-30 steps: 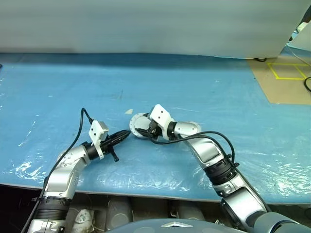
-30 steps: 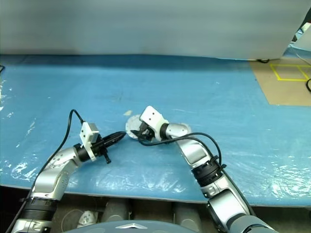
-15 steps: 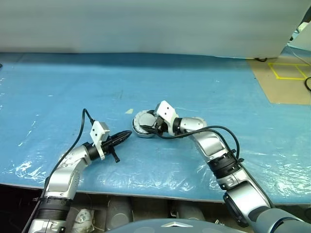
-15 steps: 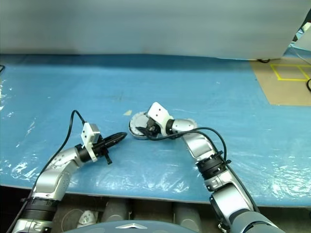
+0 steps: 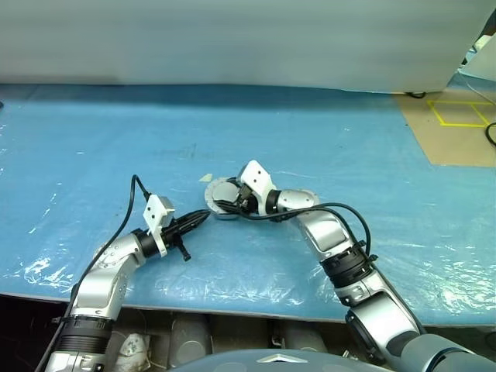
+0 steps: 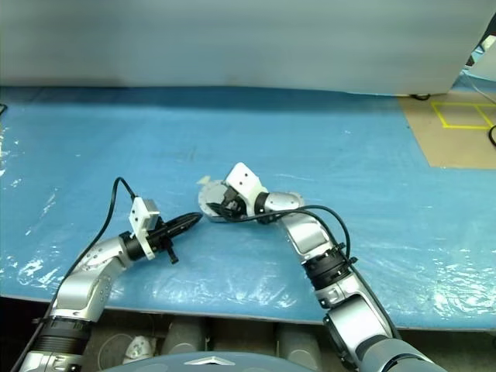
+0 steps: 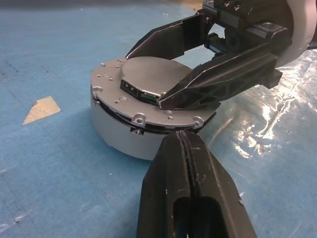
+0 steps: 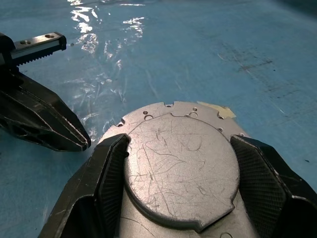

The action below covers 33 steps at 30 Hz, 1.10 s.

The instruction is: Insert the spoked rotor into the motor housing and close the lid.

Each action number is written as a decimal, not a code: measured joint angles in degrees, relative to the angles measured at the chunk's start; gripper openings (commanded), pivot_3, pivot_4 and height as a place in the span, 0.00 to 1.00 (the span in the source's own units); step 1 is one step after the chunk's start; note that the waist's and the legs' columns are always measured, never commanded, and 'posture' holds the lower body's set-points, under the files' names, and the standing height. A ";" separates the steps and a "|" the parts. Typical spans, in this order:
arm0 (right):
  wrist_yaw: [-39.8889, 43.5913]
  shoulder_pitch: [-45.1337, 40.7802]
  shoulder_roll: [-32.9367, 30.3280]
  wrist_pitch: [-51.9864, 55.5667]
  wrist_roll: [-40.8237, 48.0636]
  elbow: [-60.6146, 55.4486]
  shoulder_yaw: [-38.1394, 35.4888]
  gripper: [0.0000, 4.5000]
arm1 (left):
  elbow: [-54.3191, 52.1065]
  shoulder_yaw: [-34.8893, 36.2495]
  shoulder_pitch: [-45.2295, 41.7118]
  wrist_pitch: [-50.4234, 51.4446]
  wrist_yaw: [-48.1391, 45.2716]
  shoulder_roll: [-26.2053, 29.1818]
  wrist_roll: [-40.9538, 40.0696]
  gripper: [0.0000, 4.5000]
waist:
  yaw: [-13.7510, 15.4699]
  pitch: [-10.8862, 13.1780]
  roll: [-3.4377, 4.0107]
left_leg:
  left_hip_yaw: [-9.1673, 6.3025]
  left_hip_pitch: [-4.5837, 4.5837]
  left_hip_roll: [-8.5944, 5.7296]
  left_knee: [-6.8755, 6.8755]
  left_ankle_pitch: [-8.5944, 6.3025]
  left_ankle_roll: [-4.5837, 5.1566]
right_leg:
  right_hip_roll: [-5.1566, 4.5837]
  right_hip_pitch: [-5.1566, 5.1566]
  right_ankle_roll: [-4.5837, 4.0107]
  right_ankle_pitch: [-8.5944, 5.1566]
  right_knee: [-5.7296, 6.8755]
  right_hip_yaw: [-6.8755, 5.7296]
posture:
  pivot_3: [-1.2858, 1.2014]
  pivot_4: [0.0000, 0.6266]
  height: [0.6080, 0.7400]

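Scratched silver lid [image 8: 181, 166] sits on the housing [image 7: 119, 136], the right gripper [image 8: 181, 173] spread around its raised centre to seat it; the left gripper [image 7: 184, 144], closed and empty, waits just beside.

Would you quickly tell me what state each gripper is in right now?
Left gripper: shut, holding nothing, beside the motor housing.
Right gripper: fingers spread around the lid on the housing.
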 measured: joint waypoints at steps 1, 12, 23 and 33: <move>-0.01 0.06 -0.24 -0.25 -0.26 0.00 0.16 0.66 | 0.00 0.00 0.00 0.00 0.00 0.00 0.00 0.00 | 0.00 0.00 0.00 | 0.00 0.00 0.00 0.00 0.00 0.00 | 0.00 0.00 0.00 0.00 0.00 0.00 | 0.52 0.24 1.00; -1.59 0.07 1.18 0.99 -0.59 0.00 0.18 0.66 | 0.12 0.00 -0.02 0.00 0.01 0.00 0.00 0.00 | -0.14 0.00 0.00 | 0.00 0.02 0.01 0.00 0.00 0.00 | 0.01 0.00 0.00 0.00 0.02 0.01 | 0.52 0.24 1.00; -2.78 0.03 1.72 1.93 -1.72 -0.39 0.87 0.66 | 0.08 1.09 1.23 -1.18 1.09 0.10 -0.21 0.00 | -0.16 0.00 0.00 | 0.00 0.08 0.01 0.01 0.00 -0.01 | 0.01 0.04 0.00 0.00 0.03 0.02 | 0.52 0.24 1.00; -4.01 -0.17 2.12 3.78 -2.40 -0.23 1.26 0.66 | -0.03 2.70 3.67 -3.84 2.27 0.22 -0.06 0.00 | -0.12 -0.01 0.01 | 0.01 0.17 -0.01 0.01 0.00 0.00 | 0.00 0.09 -0.01 -0.01 0.02 0.09 | 0.52 0.24 1.00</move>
